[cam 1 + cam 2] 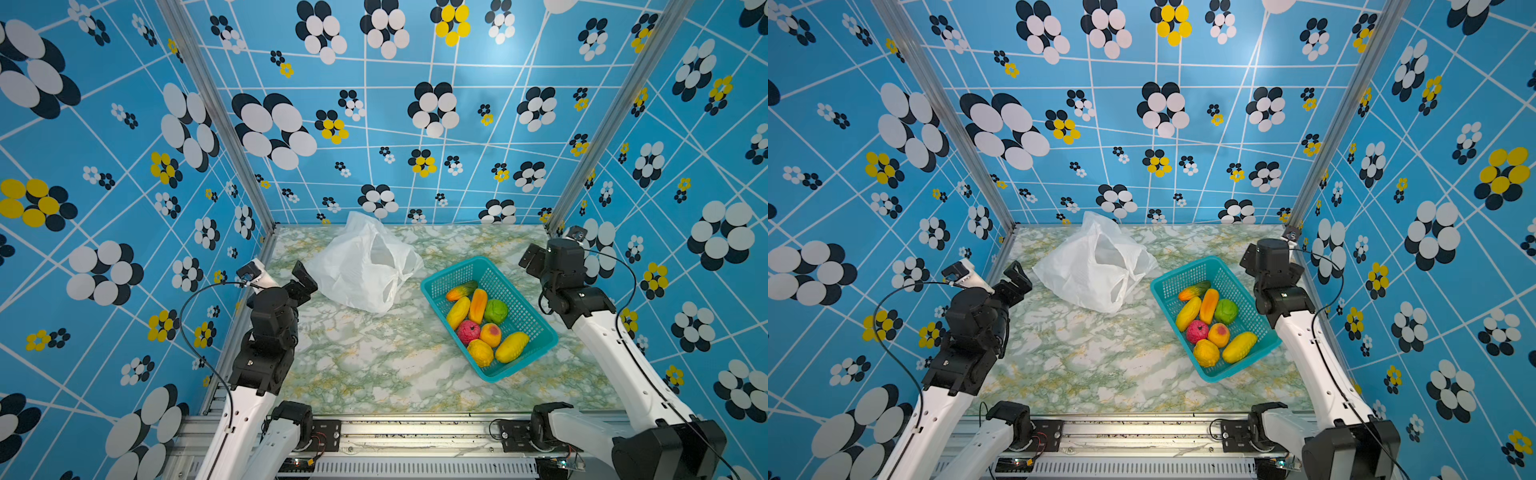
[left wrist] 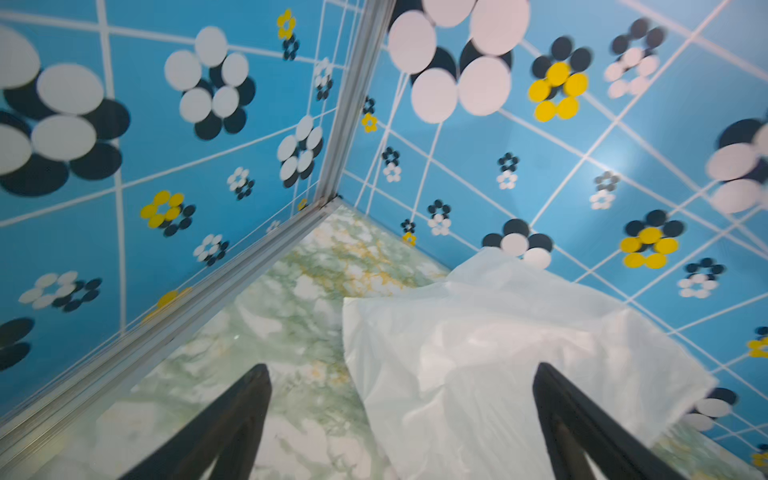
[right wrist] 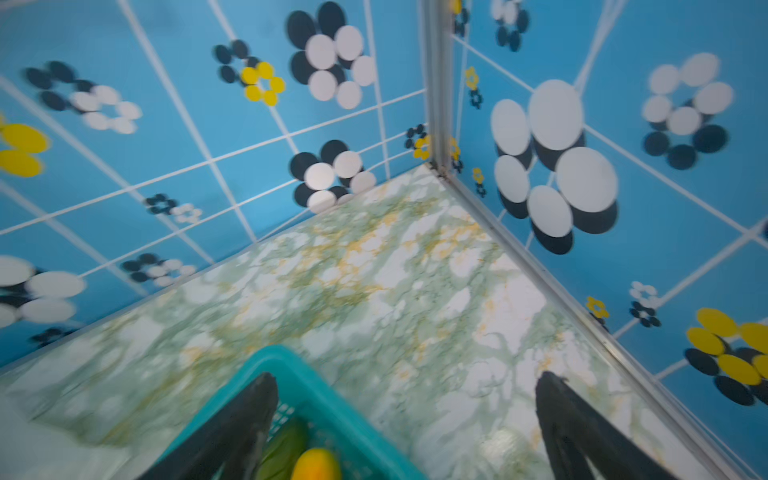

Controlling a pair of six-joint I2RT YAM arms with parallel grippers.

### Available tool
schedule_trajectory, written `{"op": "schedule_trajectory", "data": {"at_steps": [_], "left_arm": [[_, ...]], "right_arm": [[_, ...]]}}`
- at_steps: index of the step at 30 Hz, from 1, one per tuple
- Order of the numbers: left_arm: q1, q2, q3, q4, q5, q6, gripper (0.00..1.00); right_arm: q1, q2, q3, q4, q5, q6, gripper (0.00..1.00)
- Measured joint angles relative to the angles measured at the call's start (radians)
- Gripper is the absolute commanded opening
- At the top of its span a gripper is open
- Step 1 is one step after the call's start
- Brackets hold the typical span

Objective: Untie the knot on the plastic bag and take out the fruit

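White plastic bag (image 1: pixel 361 266) lies slack and gaping at the far side of the bench (image 1: pixel 374 365), fruit (image 1: pixel 490 334) piled in the teal basket (image 1: pixel 515 303) nearby. Left fingers (image 2: pixel 232 415) spread, right fingers (image 3: pixel 573 424) spread, both empty. The danger I see: a swinging arm snagging that flimsy bag or clipping the basket.

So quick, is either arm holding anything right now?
Left end effector: open, holding nothing.
Right end effector: open, holding nothing.
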Motion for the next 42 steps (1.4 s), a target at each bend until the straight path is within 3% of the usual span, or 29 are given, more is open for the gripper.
{"op": "schedule_trajectory", "data": {"at_steps": [3, 7, 12, 18, 24, 32, 35, 42], "left_arm": [[0.051, 0.165, -0.063, 0.082, 0.006, -0.015, 0.98], [0.061, 0.359, -0.253, 0.286, 0.002, 0.04, 0.99], [0.111, 0.429, -0.314, 0.363, -0.068, 0.066, 0.99], [0.105, 0.479, -0.362, 0.589, -0.215, 0.111, 0.99], [0.101, 0.549, -0.386, 0.674, -0.245, 0.156, 0.99], [0.088, 0.605, -0.385, 0.824, -0.188, 0.254, 0.99], [0.078, 0.675, -0.389, 0.933, -0.16, 0.302, 0.99], [0.05, 0.732, -0.369, 0.969, -0.071, 0.393, 0.99]], "right_arm": [[-0.101, 0.015, -0.146, 0.112, 0.066, -0.021, 0.99], [-0.149, 0.082, -0.302, 0.313, 0.145, -0.073, 0.99], [-0.188, 0.249, -0.293, 0.38, 0.15, -0.091, 0.99], [-0.194, 0.384, -0.212, 0.381, 0.036, -0.113, 0.99], [-0.193, 0.392, -0.235, 0.422, -0.085, -0.134, 0.99], [-0.153, 0.341, -0.377, 0.616, -0.266, -0.186, 0.99], [-0.125, 0.36, -0.377, 0.651, -0.345, -0.214, 0.99], [-0.113, 0.355, -0.393, 0.675, -0.465, -0.241, 0.99]]}}
